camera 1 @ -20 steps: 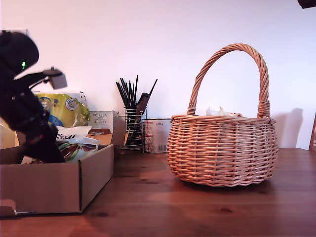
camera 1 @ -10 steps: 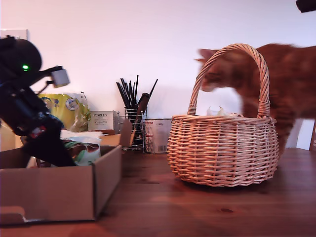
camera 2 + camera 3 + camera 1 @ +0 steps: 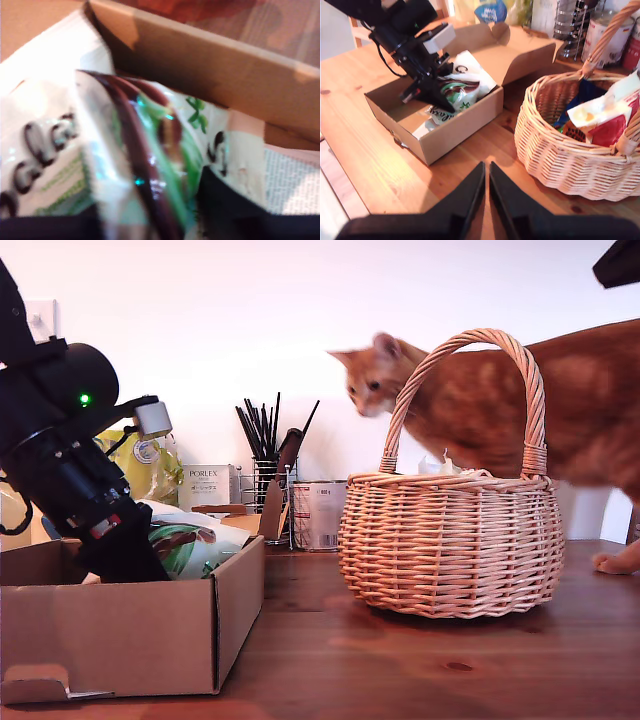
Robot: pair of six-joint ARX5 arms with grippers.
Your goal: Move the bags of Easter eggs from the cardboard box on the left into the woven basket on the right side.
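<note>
The brown cardboard box (image 3: 130,620) (image 3: 455,130) sits at the exterior view's left. My first gripper (image 3: 130,550) (image 3: 437,97) reaches down into it and is shut on the white-and-green bag (image 3: 195,550) (image 3: 150,150) (image 3: 462,92). Its dark fingers (image 3: 235,210) press the bag from both sides, and the bag's top shows above the box wall. The woven basket (image 3: 450,540) (image 3: 560,155) stands at the exterior view's right. Inside it lie a blue bag (image 3: 587,92) and a red-and-white bag (image 3: 607,127). My second gripper (image 3: 486,185) hovers shut over the table in front of box and basket, holding nothing.
An orange cat (image 3: 480,400) stands on the table right behind the basket, head near the handle. A wire holder of black sticks (image 3: 268,480), a Porlex carton (image 3: 208,485), a tin (image 3: 318,515) and a yellow pack (image 3: 140,465) line the back wall.
The cat has walked in from the exterior view's right to behind the basket. My first arm has risen and shifted right with the bag, and the box slid right with it.
</note>
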